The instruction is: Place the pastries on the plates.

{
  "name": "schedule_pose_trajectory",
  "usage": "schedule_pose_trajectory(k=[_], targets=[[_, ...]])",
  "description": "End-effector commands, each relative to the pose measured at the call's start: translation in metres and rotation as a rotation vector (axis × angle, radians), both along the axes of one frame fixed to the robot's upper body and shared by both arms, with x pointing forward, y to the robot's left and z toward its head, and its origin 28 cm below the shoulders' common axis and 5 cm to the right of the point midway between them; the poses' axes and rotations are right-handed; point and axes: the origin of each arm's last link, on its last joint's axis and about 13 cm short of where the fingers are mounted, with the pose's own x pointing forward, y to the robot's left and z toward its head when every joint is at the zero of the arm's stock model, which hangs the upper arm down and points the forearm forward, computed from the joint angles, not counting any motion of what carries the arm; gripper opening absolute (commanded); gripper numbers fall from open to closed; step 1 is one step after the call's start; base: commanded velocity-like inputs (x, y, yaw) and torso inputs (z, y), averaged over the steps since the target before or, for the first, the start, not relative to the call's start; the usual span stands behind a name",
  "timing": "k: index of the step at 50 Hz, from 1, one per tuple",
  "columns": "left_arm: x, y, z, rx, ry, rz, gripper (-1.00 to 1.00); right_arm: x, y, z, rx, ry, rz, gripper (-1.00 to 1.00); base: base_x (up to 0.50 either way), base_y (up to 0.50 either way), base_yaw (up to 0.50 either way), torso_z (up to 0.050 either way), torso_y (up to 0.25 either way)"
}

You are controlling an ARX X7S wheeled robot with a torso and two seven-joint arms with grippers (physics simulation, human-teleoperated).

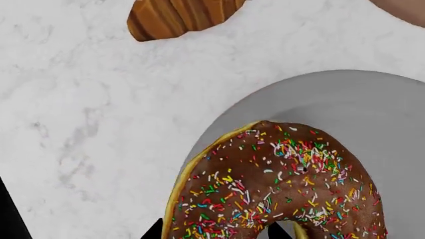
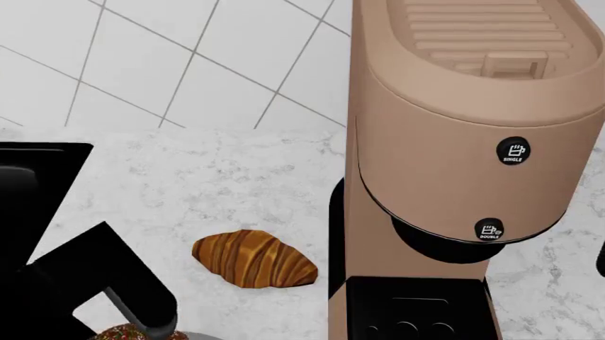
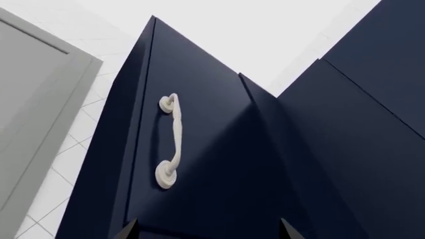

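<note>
Chocolate-iced, sprinkled ring donut (image 1: 279, 184), gripped by the left gripper (image 1: 219, 230), hangs over the plain grey plate (image 1: 359, 104) near the marble counter's front edge; right gripper's fingers (image 3: 126, 230) spread, empty.

Donuts: we count one (image 1: 279, 186)
Croissants: we count one (image 2: 253, 259)
Plates: we see one (image 1: 359, 104)
Coffee machines: one (image 2: 463, 142)

A kitchen. A coffee machine (image 2: 463, 142) stands on a white marble counter (image 2: 208, 191) against a tiled wall (image 2: 170, 64). Dark blue cupboards (image 3: 199, 164) with a pale handle (image 3: 171, 142) show too.
</note>
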Motion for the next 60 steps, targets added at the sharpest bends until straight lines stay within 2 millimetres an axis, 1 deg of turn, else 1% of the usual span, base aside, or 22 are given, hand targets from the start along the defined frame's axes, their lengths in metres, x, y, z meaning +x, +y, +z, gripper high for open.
schedule_pose_trajectory(k=[1, 8, 22, 23, 34, 40, 42, 44, 48, 49, 51, 52, 55, 60], targets=[[-0.028, -0.006, -0.013, 0.018, 0.060, -0.107, -1.00, 0.000, 0.001, 0.001, 0.010, -0.006, 0.020, 1.00, 0.00, 0.00, 0.00, 0.000, 0.000], [-0.030, -0.008, -0.013, 0.021, 0.056, -0.129, -1.00, 0.000, 0.001, 0.000, 0.017, 0.000, 0.020, 1.00, 0.00, 0.00, 0.00, 0.000, 0.000], [-0.025, -0.008, -0.010, 0.021, 0.028, -0.138, -1.00, 0.002, 0.001, -0.003, 0.022, 0.013, 0.020, 1.00, 0.00, 0.00, 0.00, 0.000, 0.000], [-0.023, -0.007, -0.010, 0.026, 0.022, -0.135, 1.00, 0.002, 0.001, -0.003, 0.024, 0.015, 0.021, 1.00, 0.00, 0.00, 0.00, 0.000, 0.000], [-0.019, -0.005, -0.012, 0.045, -0.003, -0.117, 1.00, 0.003, 0.003, -0.003, 0.026, 0.021, 0.024, 1.00, 0.00, 0.00, 0.00, 0.000, 0.000], [-0.018, -0.005, -0.009, 0.045, -0.020, -0.115, 1.00, 0.003, 0.003, -0.004, 0.027, 0.023, 0.025, 1.00, 0.00, 0.00, 0.00, 0.000, 0.000], [-0.016, -0.003, -0.003, 0.042, -0.052, -0.107, 1.00, 0.003, 0.002, -0.004, 0.028, 0.023, 0.026, 1.00, 0.00, 0.00, 0.00, 0.000, 0.000], [-0.012, -0.002, 0.008, 0.034, -0.114, -0.110, 1.00, 0.003, 0.003, -0.004, 0.027, 0.023, 0.028, 1.00, 0.00, 0.00, 0.00, 0.000, 0.000], [-0.015, -0.001, 0.013, 0.063, -0.169, -0.170, 1.00, 0.004, 0.003, -0.003, 0.025, 0.020, 0.031, 1.00, 0.00, 0.00, 0.00, 0.000, 0.000], [-0.014, 0.000, 0.020, 0.050, -0.170, -0.167, 1.00, 0.004, 0.003, -0.003, 0.025, 0.020, 0.030, 1.00, 0.00, 0.00, 0.00, 0.000, 0.000], [-0.014, 0.001, 0.020, 0.068, -0.195, -0.182, 1.00, 0.004, 0.003, -0.003, 0.025, 0.020, 0.029, 1.00, 0.00, 0.00, 0.00, 0.000, 0.000], [-0.015, 0.002, 0.025, 0.062, -0.208, -0.187, 1.00, 0.004, 0.003, -0.003, 0.023, 0.020, 0.029, 1.00, 0.00, 0.00, 0.00, 0.000, 0.000], [-0.010, 0.004, 0.038, 0.059, -0.273, -0.168, 1.00, 0.005, 0.003, -0.003, 0.023, 0.018, 0.031, 1.00, 0.00, 0.00, 0.00, 0.000, 0.000], [-0.007, 0.007, 0.046, 0.054, -0.326, -0.145, 1.00, 0.008, 0.004, -0.005, 0.020, 0.017, 0.033, 1.00, 0.00, 0.00, 0.00, 0.000, 0.000]])
